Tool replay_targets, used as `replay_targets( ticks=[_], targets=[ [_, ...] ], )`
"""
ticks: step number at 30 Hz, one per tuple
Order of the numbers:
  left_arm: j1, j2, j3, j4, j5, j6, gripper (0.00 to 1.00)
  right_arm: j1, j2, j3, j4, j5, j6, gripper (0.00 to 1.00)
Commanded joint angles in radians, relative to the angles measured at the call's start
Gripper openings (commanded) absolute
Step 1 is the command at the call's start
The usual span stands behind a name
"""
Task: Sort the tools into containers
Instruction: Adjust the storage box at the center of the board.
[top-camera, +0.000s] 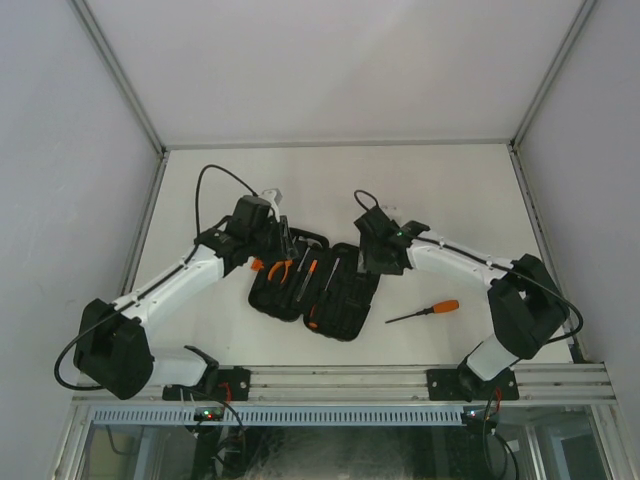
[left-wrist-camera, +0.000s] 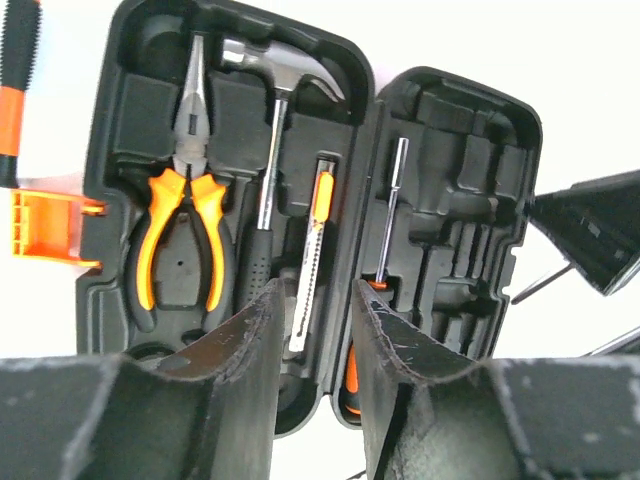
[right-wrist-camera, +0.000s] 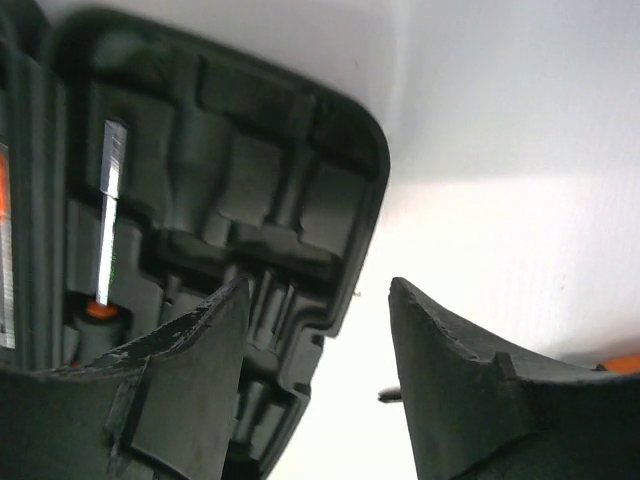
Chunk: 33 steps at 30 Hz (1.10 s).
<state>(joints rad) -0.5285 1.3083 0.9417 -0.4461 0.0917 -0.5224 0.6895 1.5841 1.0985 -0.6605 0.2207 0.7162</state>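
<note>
**Asker:** Where is the tool case?

**Describer:** The black tool case (top-camera: 350, 305) lies open and flat in the middle of the white worktop (top-camera: 450, 200), its two halves side by side, between the two arms. An orange latch (left-wrist-camera: 40, 225) sticks out from the outer edge of the left half.

**Asker:** What sits inside it?

**Describer:** The left wrist view shows the left half. The pliers (left-wrist-camera: 180, 225), orange-handled, lie in a moulded slot with the nose pointing away from the camera. Just beside them is the hammer (left-wrist-camera: 272, 150), steel head at the far end and black handle toward the camera. Next to that is a slim steel and orange tool (left-wrist-camera: 318, 240); I cannot tell what kind. In the right half, a thin screwdriver (left-wrist-camera: 393, 200) lies in a slot with its steel shaft pointing away.

**Asker:** Is any tool outside the case?

**Describer:** Yes. An orange-handled screwdriver (top-camera: 425, 312) lies on the worktop to the right of the case, apart from it and near the right arm.

**Asker:** And the two grippers?

**Describer:** The left gripper (top-camera: 286, 240) is over the far end of the case's left half. Its fingers (left-wrist-camera: 250, 350) are spread with nothing between them, and the slim tool and the case's hinge line show through the gap.

The right gripper (top-camera: 370, 258) is over the far end of the right half. Its fingers (right-wrist-camera: 190, 380) are spread wider, one above the case and the other above bare worktop. The case's edge shows in the gap, and nothing is pinched. I cannot tell whether either gripper touches the case.
</note>
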Motion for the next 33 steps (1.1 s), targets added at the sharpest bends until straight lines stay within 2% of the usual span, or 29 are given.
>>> replay_targets(
  ticks=[1,5,9,17,22,29,33],
  targets=[
    [0.03,-0.038,0.007,-0.018,0.002,0.017,0.38,0.044,-0.061,-0.073,0.019,0.026,0.112,0.58],
    [0.038,-0.048,0.018,-0.032,-0.01,0.024,0.4,0.068,-0.086,-0.147,0.086,-0.079,0.146,0.58],
    [0.038,-0.044,0.022,-0.043,-0.012,0.027,0.43,0.098,-0.078,-0.174,0.067,-0.087,0.17,0.55],
    [0.038,-0.038,0.02,-0.043,-0.014,0.013,0.45,0.076,-0.051,-0.2,0.07,-0.09,0.14,0.28],
    [0.038,-0.037,0.023,-0.047,-0.01,0.011,0.45,0.002,-0.041,-0.197,0.099,-0.098,0.046,0.17],
    [0.077,-0.025,0.032,-0.055,0.008,0.016,0.45,-0.111,0.012,-0.15,0.133,-0.132,-0.102,0.16],
    [0.081,-0.015,0.043,-0.061,0.011,0.017,0.45,-0.151,0.056,-0.101,0.154,-0.158,-0.166,0.2]
  ],
)
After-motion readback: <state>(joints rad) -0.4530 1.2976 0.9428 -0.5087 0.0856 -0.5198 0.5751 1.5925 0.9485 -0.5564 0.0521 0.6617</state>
